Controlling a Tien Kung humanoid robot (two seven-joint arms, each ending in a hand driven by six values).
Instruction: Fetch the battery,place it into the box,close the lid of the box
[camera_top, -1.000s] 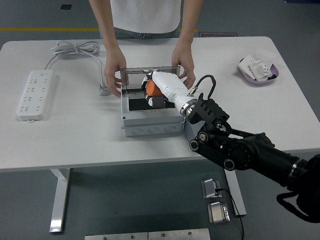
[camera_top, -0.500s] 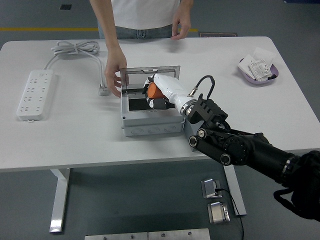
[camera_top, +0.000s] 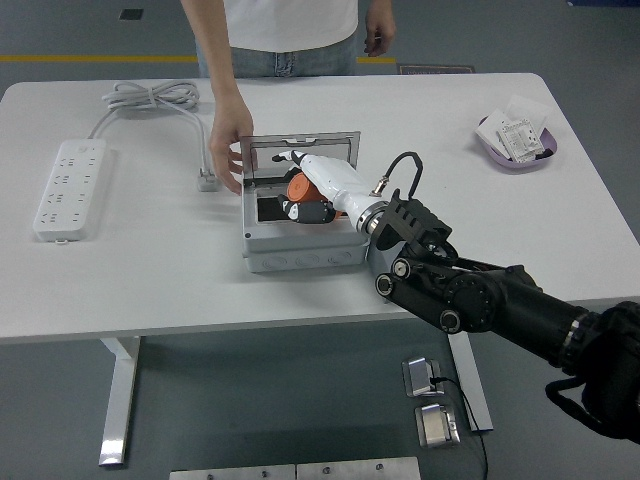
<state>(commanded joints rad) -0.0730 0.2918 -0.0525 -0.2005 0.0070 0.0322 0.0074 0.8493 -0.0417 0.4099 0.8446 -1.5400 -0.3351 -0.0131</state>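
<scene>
A humanoid robot's right hand (camera_top: 310, 190), white-shelled at the end of a black arm that enters from the lower right corner, reaches over the front wall of a grey box (camera_top: 300, 250) standing near the middle of the white table (camera_top: 150, 280). Its fingers have opened around an orange battery (camera_top: 300, 188), releasing it inside the box's open top, over the dark interior; whether the battery touches the floor of the box cannot be told. The box's lid (camera_top: 300, 148), a grey frame with a clear pane, stands raised at the far side of the box, behind the hand. A person in a white top stands at the table's far edge; one hand (camera_top: 228, 150) rests against the far left corner of the box beside the raised lid, while the other hand (camera_top: 379, 35) hangs off the tabletop, beyond the far edge. A white power strip (camera_top: 70, 187) lies near the left edge, its cable (camera_top: 152, 98) coiled toward the far left corner and ending in a plug (camera_top: 207, 180) just left of the box. A purple dish (camera_top: 518, 152) holding small white packets (camera_top: 515, 135) sits near the far right corner. The robot's left arm does not appear.
</scene>
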